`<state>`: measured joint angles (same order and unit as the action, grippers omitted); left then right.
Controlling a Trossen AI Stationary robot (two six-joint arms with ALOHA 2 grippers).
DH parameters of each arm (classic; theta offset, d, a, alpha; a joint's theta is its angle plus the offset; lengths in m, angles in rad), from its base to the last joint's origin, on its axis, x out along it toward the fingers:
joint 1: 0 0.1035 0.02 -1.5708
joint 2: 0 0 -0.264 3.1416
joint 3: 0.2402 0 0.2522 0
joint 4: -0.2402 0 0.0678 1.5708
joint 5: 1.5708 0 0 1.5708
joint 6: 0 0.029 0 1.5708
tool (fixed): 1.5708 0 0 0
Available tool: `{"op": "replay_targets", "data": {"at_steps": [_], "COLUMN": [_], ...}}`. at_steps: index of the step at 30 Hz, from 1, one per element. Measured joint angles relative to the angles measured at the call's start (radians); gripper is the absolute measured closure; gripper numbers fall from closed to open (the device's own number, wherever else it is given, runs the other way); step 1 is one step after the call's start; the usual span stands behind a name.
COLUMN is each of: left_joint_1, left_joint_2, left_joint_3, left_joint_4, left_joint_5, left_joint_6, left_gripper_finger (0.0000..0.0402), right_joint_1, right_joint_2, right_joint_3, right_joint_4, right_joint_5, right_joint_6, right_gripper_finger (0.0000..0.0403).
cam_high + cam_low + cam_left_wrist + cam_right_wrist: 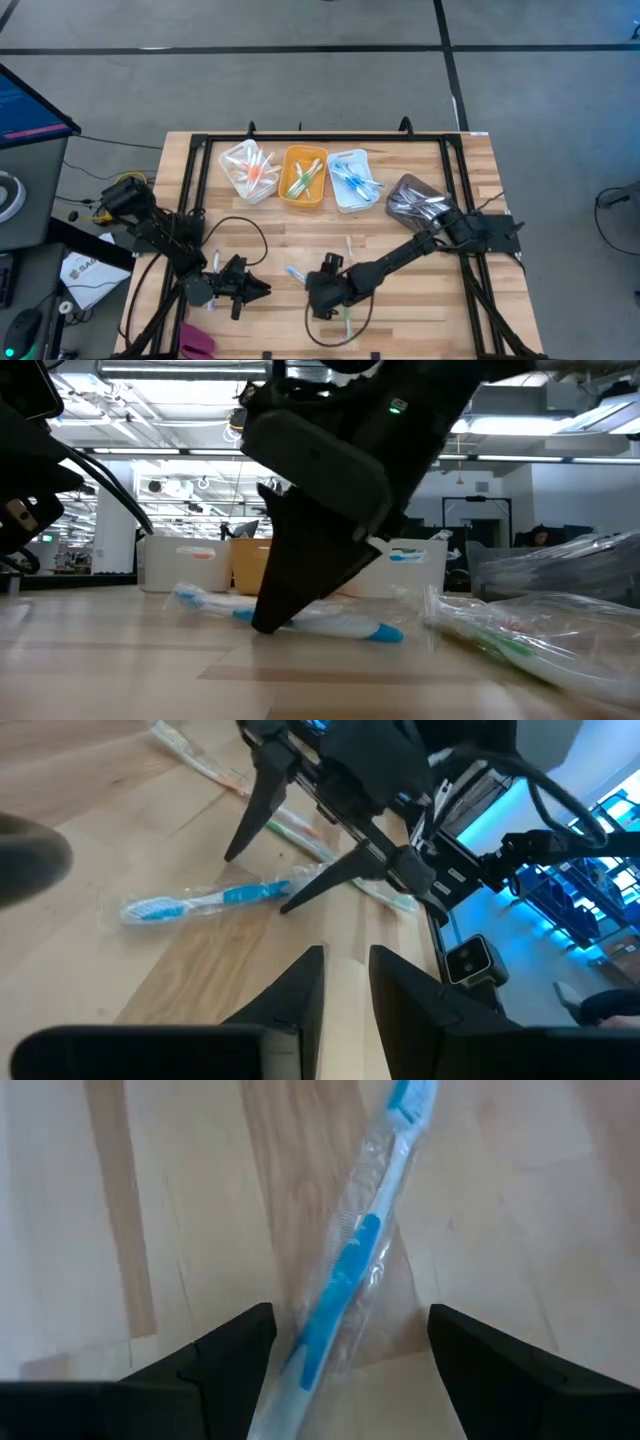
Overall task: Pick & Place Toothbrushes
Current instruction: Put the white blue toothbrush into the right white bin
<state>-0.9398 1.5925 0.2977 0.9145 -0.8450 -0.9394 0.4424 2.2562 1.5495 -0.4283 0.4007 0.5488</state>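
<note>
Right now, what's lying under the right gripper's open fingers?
A blue toothbrush in a clear wrapper lies flat on the wooden table between the open fingers of the right gripper. Its handle end runs out of the wrist view at the gripper, so that end is hidden.

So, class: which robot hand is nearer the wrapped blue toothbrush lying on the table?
Right. The right hand straddles the blue toothbrush, fingers open; the left hand waits off to its side.

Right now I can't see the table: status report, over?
Right gripper open, straddling wrapped blue toothbrush on table, not gripped. Left gripper waits nearby, nearly closed, empty. Nothing blocking.
</note>
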Motion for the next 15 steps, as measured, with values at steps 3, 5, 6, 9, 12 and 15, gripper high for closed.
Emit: {"op": "replay_targets", "data": {"at_steps": [3,5,6,9,12,15], "left_joint_1": [0.0,0.0,0.0,0.0,0.0,0.0], "left_joint_2": [0.0,0.0,0.0,0.0,0.0,0.0], "left_joint_3": [0.0,0.0,0.0,0.0,0.0,0.0], "left_joint_4": [0.0,0.0,0.0,-0.001,-0.001,-0.002], "left_joint_5": [0.001,0.003,0.003,0.003,0.003,0.002], "left_joint_6": [0.0,0.0,0.0,0.0,0.0,0.0], "left_gripper_finger": [0.0325,0.0325,0.0325,0.0325,0.0325,0.0325], "right_joint_1": [-0.023,-0.028,-0.03,-0.031,-0.023,-0.018], "right_joint_2": [0.012,0.01,0.006,-0.01,-0.012,-0.02], "right_joint_3": [0.014,0.014,0.014,0.011,0.011,0.011], "right_joint_4": [-0.037,-0.044,-0.05,-0.057,-0.056,-0.057], "right_joint_5": [-0.092,-0.111,-0.116,-0.116,-0.112,-0.109], "right_joint_6": [0.034,0.035,0.035,0.035,0.013,-0.042], "right_gripper_finger": [0.014,0.0151,0.0163,0.0221,0.0307,0.0382]}}
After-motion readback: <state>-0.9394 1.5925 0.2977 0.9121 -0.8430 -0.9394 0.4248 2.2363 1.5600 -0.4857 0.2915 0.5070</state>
